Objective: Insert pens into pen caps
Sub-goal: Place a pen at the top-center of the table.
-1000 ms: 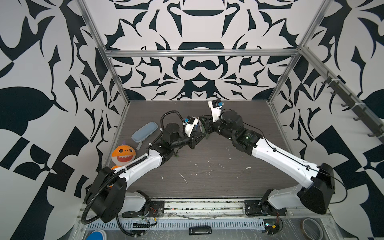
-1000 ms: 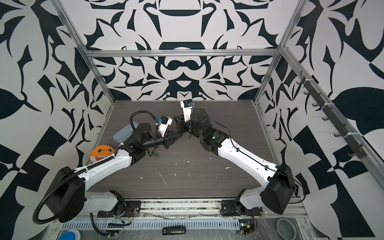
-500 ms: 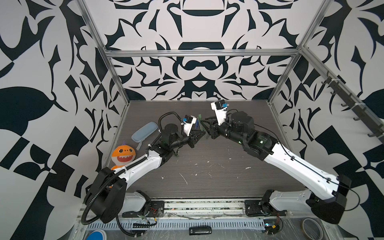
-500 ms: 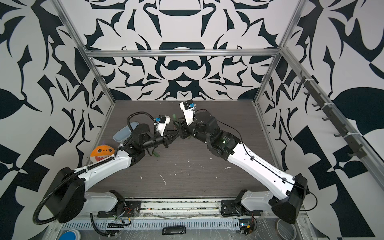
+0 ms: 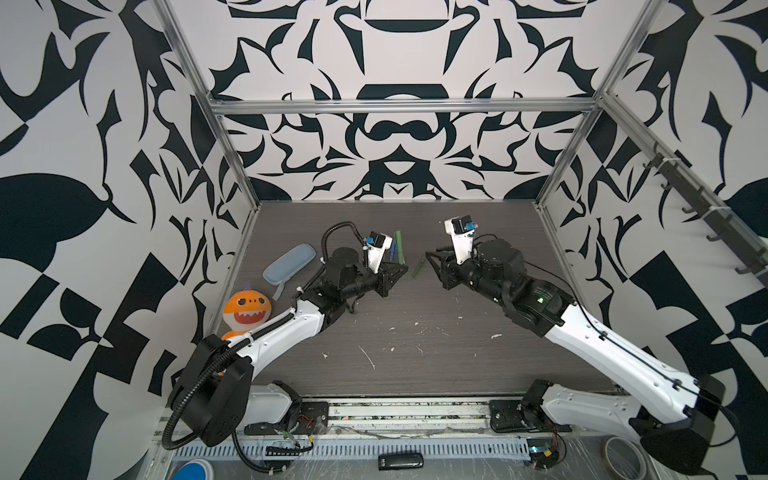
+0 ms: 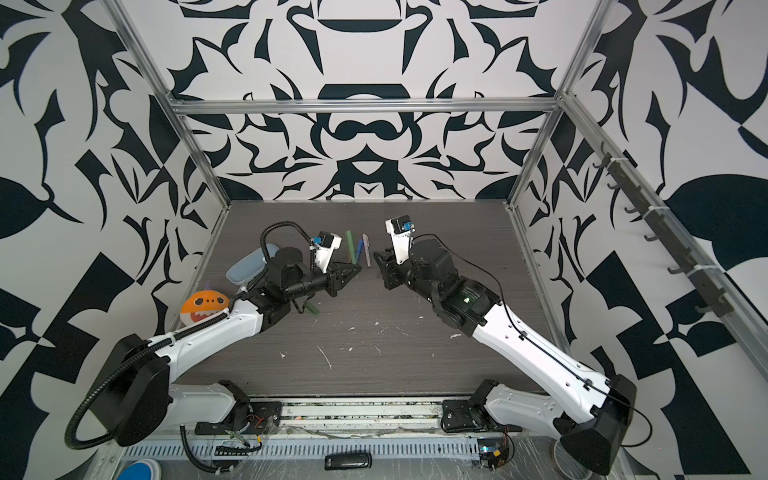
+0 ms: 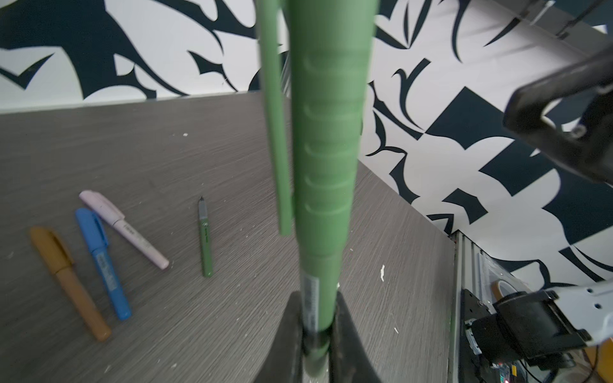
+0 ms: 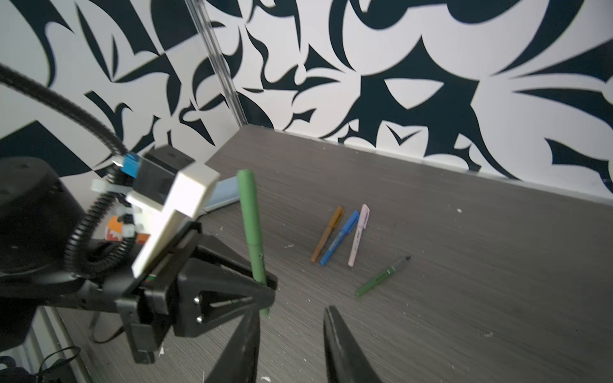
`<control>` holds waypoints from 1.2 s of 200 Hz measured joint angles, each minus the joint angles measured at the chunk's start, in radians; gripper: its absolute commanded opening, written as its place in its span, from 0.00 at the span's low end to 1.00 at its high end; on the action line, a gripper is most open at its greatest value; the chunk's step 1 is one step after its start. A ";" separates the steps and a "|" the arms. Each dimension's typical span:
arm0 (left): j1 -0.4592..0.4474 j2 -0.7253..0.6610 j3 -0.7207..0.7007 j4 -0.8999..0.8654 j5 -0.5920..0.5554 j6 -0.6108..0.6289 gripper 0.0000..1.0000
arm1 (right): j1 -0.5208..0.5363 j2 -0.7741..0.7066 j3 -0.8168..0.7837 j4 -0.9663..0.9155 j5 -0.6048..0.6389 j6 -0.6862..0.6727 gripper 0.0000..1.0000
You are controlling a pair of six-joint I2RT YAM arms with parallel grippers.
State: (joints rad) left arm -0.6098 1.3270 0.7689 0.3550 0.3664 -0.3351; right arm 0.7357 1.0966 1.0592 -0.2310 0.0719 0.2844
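while tight on capped green pen [image 8: 249,212], left gripper [image 8: 267,287] level

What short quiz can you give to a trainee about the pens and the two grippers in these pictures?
1. True or false: the left gripper is shut on a capped green pen.
2. The right gripper is: A open and empty; B shut on a cap; C shut on a pencil case.
3. What colour is the uncapped pen that lies on the table?
Key: 1 true; 2 A; 3 green.
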 measured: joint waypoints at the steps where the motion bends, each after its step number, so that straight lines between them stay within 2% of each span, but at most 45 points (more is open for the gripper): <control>1: 0.000 0.000 0.001 -0.003 -0.002 -0.002 0.00 | -0.005 -0.001 -0.006 0.001 -0.001 0.002 0.35; 42: 0.046 0.010 0.071 -0.207 -0.082 -0.037 0.00 | -0.118 -0.004 -0.154 0.039 -0.075 0.058 0.35; 79: 0.077 0.046 0.157 -0.433 -0.156 -0.035 0.00 | -0.173 0.056 -0.196 0.104 -0.122 0.087 0.34; 122: 0.167 0.269 0.295 -0.630 -0.169 -0.035 0.00 | -0.203 0.130 -0.254 0.204 -0.155 0.106 0.34; 169: 0.203 0.543 0.525 -0.814 -0.168 -0.013 0.00 | -0.230 0.171 -0.310 0.297 -0.173 0.110 0.33; 240: 0.224 0.779 0.817 -0.981 -0.187 0.023 0.00 | -0.235 0.186 -0.404 0.404 -0.174 0.117 0.33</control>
State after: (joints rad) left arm -0.3862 2.1056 1.5856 -0.6262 0.1795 -0.3119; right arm 0.5007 1.2827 0.6552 0.1730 -0.1017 0.4019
